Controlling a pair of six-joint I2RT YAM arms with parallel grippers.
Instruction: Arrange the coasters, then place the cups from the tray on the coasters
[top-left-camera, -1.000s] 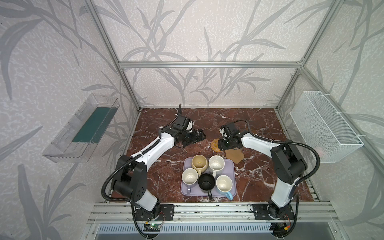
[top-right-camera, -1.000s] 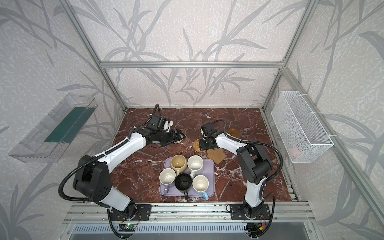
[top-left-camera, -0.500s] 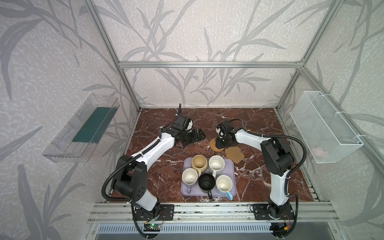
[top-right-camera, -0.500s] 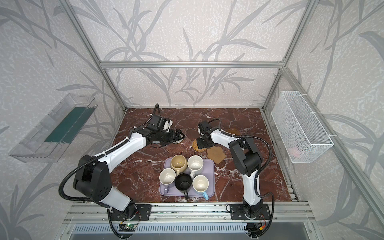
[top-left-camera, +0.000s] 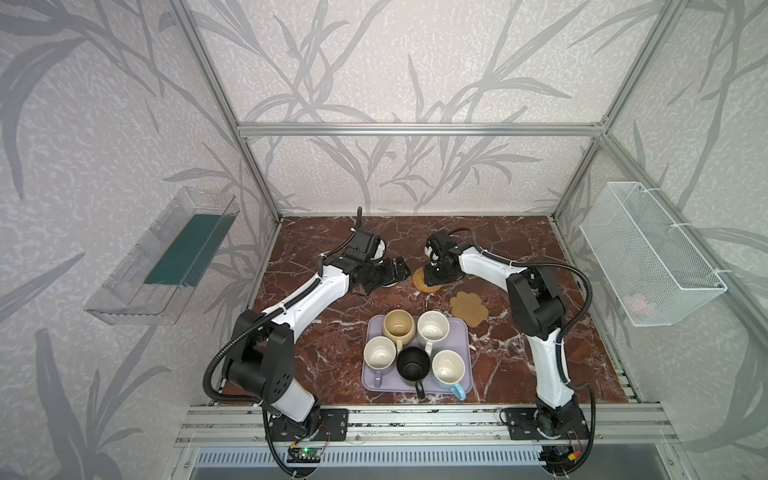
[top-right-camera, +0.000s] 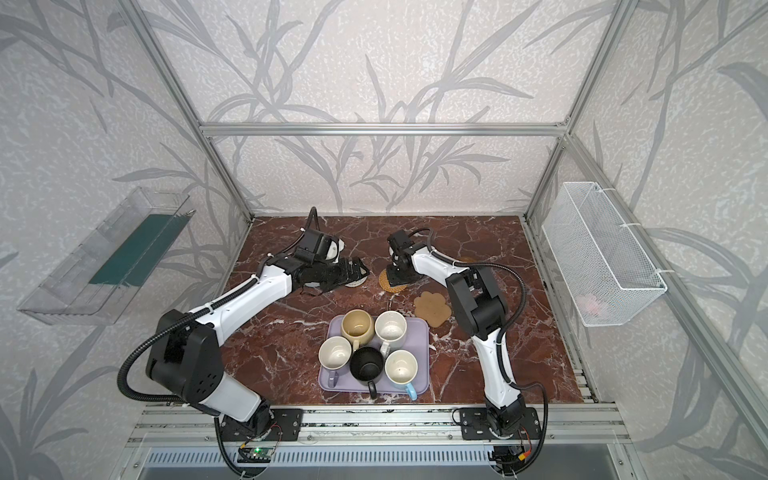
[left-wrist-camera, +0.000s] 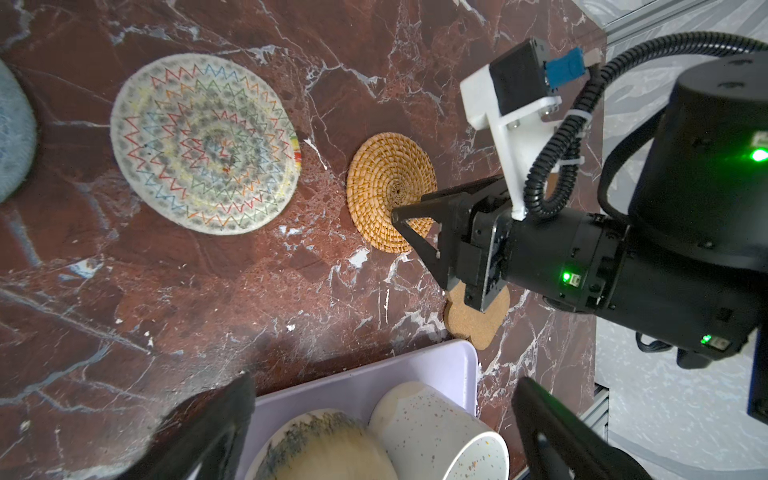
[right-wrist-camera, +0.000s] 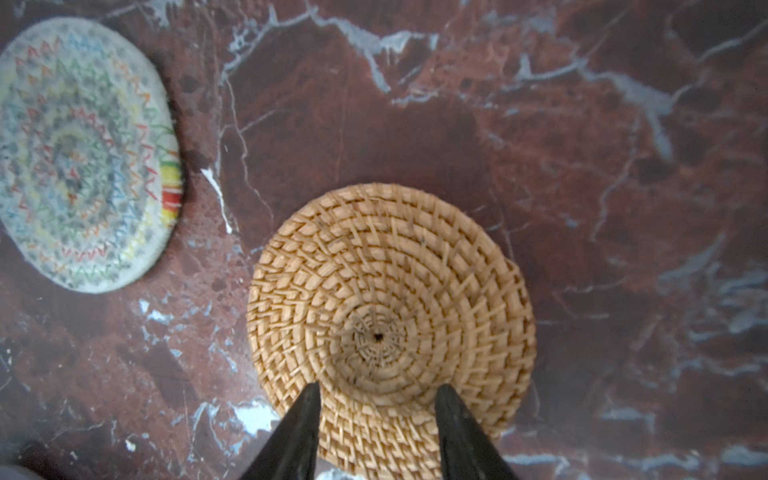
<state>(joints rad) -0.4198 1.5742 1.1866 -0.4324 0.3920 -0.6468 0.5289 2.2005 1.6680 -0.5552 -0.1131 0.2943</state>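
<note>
My right gripper (right-wrist-camera: 378, 399) is open, both fingertips resting on top of the golden rattan coaster (right-wrist-camera: 390, 291) (top-left-camera: 420, 280), which lies flat on the table. The cream woven coaster (left-wrist-camera: 205, 143) lies beside it, under my wide-open, empty left gripper (left-wrist-camera: 382, 436) (top-left-camera: 390, 270). A grey-blue coaster (left-wrist-camera: 12, 133) sits further left. The tan paw coaster (top-left-camera: 468, 307) lies by the lavender tray (top-left-camera: 462, 345). On the tray stand the beige cup (top-left-camera: 399, 326), speckled cup (top-left-camera: 433, 327), lavender cup (top-left-camera: 379, 352), black cup (top-left-camera: 412, 363) and light blue cup (top-left-camera: 448, 368).
A clear wall bin (top-left-camera: 166, 262) hangs at the left and a white wire basket (top-left-camera: 648, 253) at the right. Metal frame posts bound the red marble table (top-left-camera: 324, 345). The right arm's elbow (top-left-camera: 536, 303) stands just right of the paw coaster.
My right gripper has moved left and back, dragging the golden coaster along, its jaws have narrowed a little and its elbow has folded in. The left arm has not moved.
</note>
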